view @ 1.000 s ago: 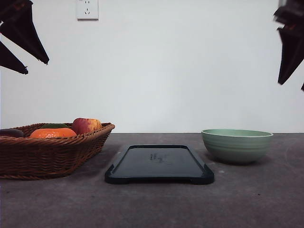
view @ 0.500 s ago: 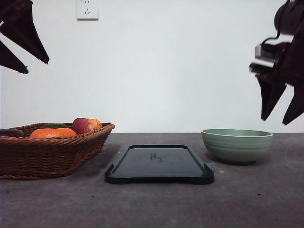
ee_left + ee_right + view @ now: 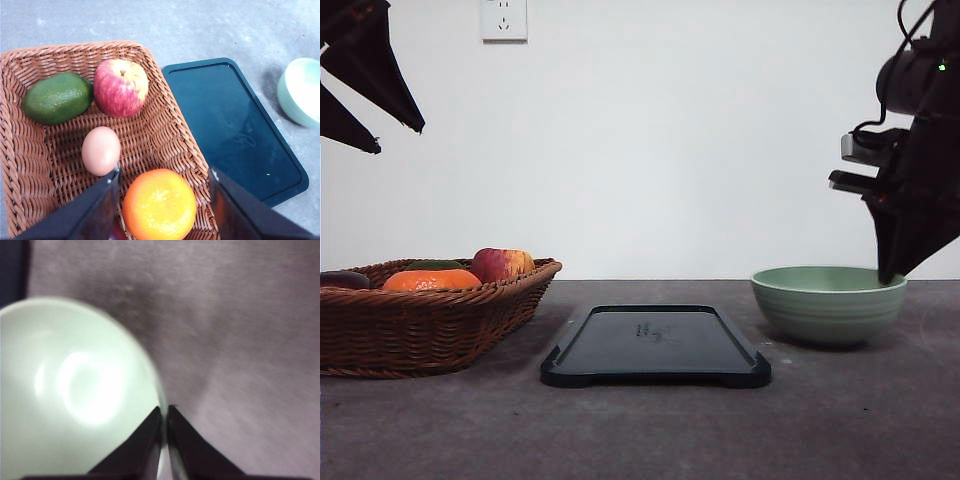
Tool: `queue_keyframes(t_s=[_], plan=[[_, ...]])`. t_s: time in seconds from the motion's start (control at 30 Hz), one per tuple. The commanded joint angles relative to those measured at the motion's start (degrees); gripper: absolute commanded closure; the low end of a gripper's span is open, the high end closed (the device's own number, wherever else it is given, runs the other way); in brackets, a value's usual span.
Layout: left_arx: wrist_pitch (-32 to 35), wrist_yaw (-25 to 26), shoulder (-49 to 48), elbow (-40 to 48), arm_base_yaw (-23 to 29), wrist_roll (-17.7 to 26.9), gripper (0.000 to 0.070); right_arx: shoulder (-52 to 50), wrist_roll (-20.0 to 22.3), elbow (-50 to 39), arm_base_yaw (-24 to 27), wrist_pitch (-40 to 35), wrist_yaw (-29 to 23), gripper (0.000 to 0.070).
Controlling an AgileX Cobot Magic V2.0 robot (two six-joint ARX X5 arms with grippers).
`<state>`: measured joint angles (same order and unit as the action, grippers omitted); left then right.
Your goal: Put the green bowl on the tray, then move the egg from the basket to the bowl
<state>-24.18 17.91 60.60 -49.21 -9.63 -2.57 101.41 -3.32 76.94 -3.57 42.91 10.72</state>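
The green bowl [image 3: 825, 305] stands on the table to the right of the dark tray [image 3: 655, 345]. My right gripper [image 3: 890, 272] is down at the bowl's right rim. In the right wrist view its fingertips [image 3: 164, 412] pinch the rim of the bowl [image 3: 75, 390]. My left gripper [image 3: 398, 140] hangs open high above the basket [image 3: 420, 330]. From the left wrist, the egg [image 3: 101, 150] lies on the floor of the basket [image 3: 170, 135], just ahead of the open left gripper [image 3: 165, 210]. The tray [image 3: 235, 135] and the bowl [image 3: 302, 92] lie to the right of the basket.
In the basket with the egg are a red-yellow apple [image 3: 121, 87], an orange [image 3: 159, 204] and a green avocado [image 3: 56, 97]. A white wall with a socket [image 3: 504, 20] stands behind the table.
My right gripper has come down from the upper right onto the bowl's right rim and shut on it. The bowl has shifted slightly to the right. The left arm has stayed still.
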Motion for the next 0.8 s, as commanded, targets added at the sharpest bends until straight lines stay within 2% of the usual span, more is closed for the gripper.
queue_keyframes(t_s=[0.0,0.23,0.4,0.5,0.77], plan=[[0.63,0.11,0.48,-1.03,-0.15,0.40,0.0350,1.03,0.79,4.05,-0.04,2.75,-0.25,0.0700],[0.63,0.11,0.48,-1.03,-0.15,0.39,0.0350,1.03,1.19,17.39,-1.95,17.60,-0.10,0.0700],[0.63,0.11,0.48,-1.03,-0.15,0.40,0.0350,1.17,1.17,23.44,-5.94,22.32,0.44,0.0700],[0.63,0.11,0.48,-1.03,-0.15,0.42,0.0350,1.64,0.54,24.64,-8.96,21.90,2.36,0.0700],[0.59,0.13,0.48,-1.03,-0.15,0.37,0.0350,5.58,-2.30,24.84,-17.38,14.72,2.33,0.0700]])
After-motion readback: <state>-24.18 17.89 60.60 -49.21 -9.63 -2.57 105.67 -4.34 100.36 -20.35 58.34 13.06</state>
